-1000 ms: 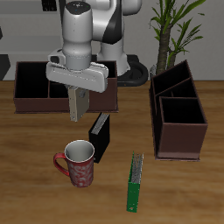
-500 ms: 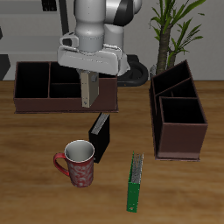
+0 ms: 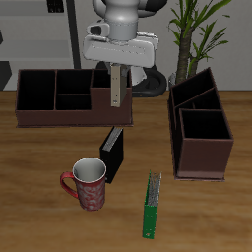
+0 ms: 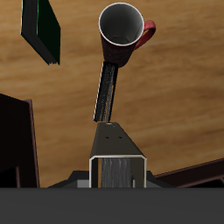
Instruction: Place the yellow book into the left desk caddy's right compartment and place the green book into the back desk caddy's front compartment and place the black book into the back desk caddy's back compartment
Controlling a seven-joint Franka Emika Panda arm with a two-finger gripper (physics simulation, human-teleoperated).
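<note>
Nearest the front edge, the green book [image 3: 151, 205] stands on the bare wood, untouched. Just behind it are the red mug [image 3: 89, 184] and then the black book [image 3: 114, 155], also standing, so two of the three books are not yet placed.

Over the last second you have lifted the gripper [image 3: 116, 69] up and back, off the mug's side of the table. It is clenched on the top of a pale upright slab, which I take to be the yellow book [image 3: 116, 91]. The book now hangs clear of the table, above the end of the back desk caddy [image 3: 59, 116].

The first step is therefore mid-carry, and the other desk caddy [image 3: 202, 172] is across the table. The way there looks open. Keep the book's lower edge above that caddy's walls, and mind the plant [image 3: 192, 30] behind it.
</note>
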